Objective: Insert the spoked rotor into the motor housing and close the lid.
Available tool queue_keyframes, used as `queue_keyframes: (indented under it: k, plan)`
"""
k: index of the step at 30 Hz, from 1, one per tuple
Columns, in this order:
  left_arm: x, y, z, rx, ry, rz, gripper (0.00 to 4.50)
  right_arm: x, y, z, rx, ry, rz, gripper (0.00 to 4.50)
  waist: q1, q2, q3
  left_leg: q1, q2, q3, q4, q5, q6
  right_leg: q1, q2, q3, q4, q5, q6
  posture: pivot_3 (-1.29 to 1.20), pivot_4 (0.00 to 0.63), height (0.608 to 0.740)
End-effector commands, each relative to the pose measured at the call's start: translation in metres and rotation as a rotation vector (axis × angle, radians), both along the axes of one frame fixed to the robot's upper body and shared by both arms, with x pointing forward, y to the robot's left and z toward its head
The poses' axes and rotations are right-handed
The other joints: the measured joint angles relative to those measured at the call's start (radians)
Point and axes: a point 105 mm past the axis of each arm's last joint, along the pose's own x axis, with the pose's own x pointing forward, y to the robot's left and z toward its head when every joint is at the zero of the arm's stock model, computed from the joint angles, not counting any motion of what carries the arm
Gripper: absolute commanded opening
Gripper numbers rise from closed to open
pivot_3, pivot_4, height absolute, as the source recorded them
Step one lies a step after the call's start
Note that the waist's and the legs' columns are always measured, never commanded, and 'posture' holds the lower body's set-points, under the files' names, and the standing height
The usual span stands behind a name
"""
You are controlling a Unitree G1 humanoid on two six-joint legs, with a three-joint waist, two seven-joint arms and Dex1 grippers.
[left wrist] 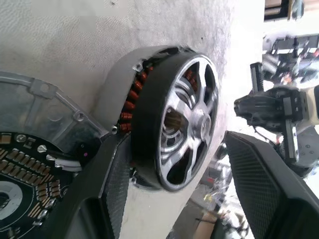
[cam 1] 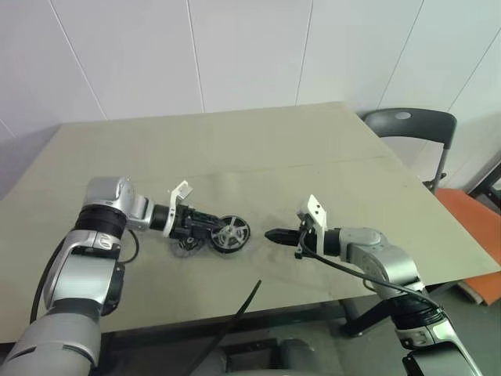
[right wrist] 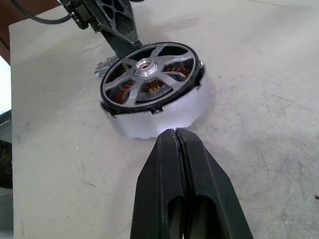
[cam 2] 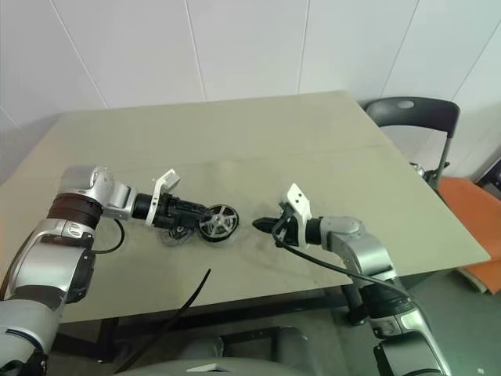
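Dark-rimmed silver-spoked rotor (right wrist: 149, 74) seated on copper-wound motor housing (left wrist: 134, 99), between spread left gripper (left wrist: 174, 169) fingers; right gripper (right wrist: 175, 137) pressed together nearby.

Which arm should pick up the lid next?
Probably left: the left gripper stands open right by the lid, while the right gripper is shut, beyond the motor housing.

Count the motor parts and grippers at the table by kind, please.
spoked rotor: 1
motor housing: 1
lid: 1
grippers: 2 (left gripper, right gripper)
Total: 5
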Motion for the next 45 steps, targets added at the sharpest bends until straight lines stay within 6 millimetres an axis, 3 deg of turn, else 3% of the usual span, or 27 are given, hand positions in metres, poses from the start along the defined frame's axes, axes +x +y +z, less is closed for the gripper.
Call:
queue_keyframes:
  k: [1,5,9,11,12,13,15,18,24,25,29,45]
  plan:
    - [0.012,0.01,0.028,0.076,-0.169,-0.058,3.14,0.006,0.002,0.014,0.029,-0.052,0.003,0.0,-0.001,0.0,0.0,0.0,0.0,0.0,0.0,0.0,0.0,0.0,0.0,0.0,0.0,0.0,0.0,0.0,0.0,0.74]
    - [0.039,0.016,0.085,0.16,-0.467,-0.13,3.14,0.008,0.001,0.013,0.025,-0.048,0.008,0.0,0.007,-0.004,0.003,0.0,0.0,0.0,0.001,0.0,0.0,0.0,0.001,-0.001,0.0,0.0,0.0,0.0,0.0,0.74]
    - [0.07,0.021,0.166,0.376,-0.977,-0.234,3.14,0.008,0.003,0.012,0.023,-0.038,0.016,0.0,0.006,-0.006,0.004,-0.002,-0.001,0.001,0.002,0.0,0.001,0.0,0.0,-0.001,-0.001,0.0,0.0,0.0,0.0,0.74]
    - [0.082,0.011,0.188,0.404,-1.198,-0.227,3.14,0.008,0.005,0.012,0.027,-0.034,0.018,0.0,0.007,-0.005,0.003,-0.002,-0.001,0.002,0.002,-0.002,0.003,0.0,-0.001,-0.001,-0.002,0.0,0.0,0.0,0.0,0.74]
    - [0.084,0.002,0.187,0.395,-1.301,-0.24,3.14,0.008,0.008,0.012,0.034,-0.032,0.02,0.0,0.008,-0.003,0.002,-0.002,-0.001,0.002,0.002,-0.002,0.003,0.0,-0.001,0.0,-0.003,0.0,0.0,0.0,0.0,0.74]
    - [0.083,-0.007,0.182,0.368,-1.359,-0.266,3.14,0.008,0.01,0.012,0.038,-0.032,0.022,0.0,0.008,-0.002,0.002,-0.001,-0.001,0.002,0.001,-0.002,0.004,0.0,-0.002,0.001,-0.003,-0.001,0.001,0.0,0.0,0.74]
    - [0.069,-0.032,0.152,0.243,-1.434,-0.344,3.14,0.008,0.013,0.013,0.043,-0.031,0.026,0.0,0.008,0.001,0.0,-0.001,0.0,0.002,0.001,-0.002,0.003,0.0,-0.003,0.002,-0.002,0.0,0.001,0.0,0.0,0.74]
    - [0.053,-0.052,0.118,0.072,-1.435,-0.32,2.16,0.007,0.014,0.013,0.044,-0.028,0.03,0.0,0.006,0.0,0.0,-0.001,0.0,0.003,0.003,-0.002,0.003,-0.001,-0.002,0.004,0.001,0.0,0.001,0.0,0.0,0.74]
    - [0.043,-0.061,0.087,-0.035,-1.421,-0.181,0.13,0.009,0.011,0.014,0.03,-0.031,0.023,0.0,0.01,-0.004,0.003,-0.008,0.002,0.002,0.012,-0.002,0.004,-0.004,0.0,0.002,0.003,0.004,0.002,0.0,0.0,0.74]
    - [0.041,-0.061,0.083,-0.039,-1.41,-0.176,0.02,0.01,0.01,0.013,0.026,-0.032,0.019,0.0,0.01,-0.004,0.003,-0.005,0.001,0.003,0.012,-0.002,0.004,-0.001,0.0,0.002,0.002,0.004,0.003,0.0,0.0,0.74]
    - [0.029,-0.066,0.073,-0.082,-1.368,-0.177,0.02,0.012,0.008,0.011,0.017,-0.032,0.011,0.0,0.007,-0.004,0.003,0.003,0.001,0.003,0.012,-0.002,0.004,0.009,0.001,0.001,-0.001,0.004,0.005,0.0,0.0,0.74]
    - [0.007,-0.077,0.01,0.046,-1.143,-0.305,0.02,0.017,0.008,0.012,-0.004,-0.053,0.014,0.0,0.007,-0.004,0.003,0.002,0.001,0.002,0.013,-0.002,0.005,0.01,0.001,0.0,-0.001,0.005,0.004,0.0,0.0,0.74]
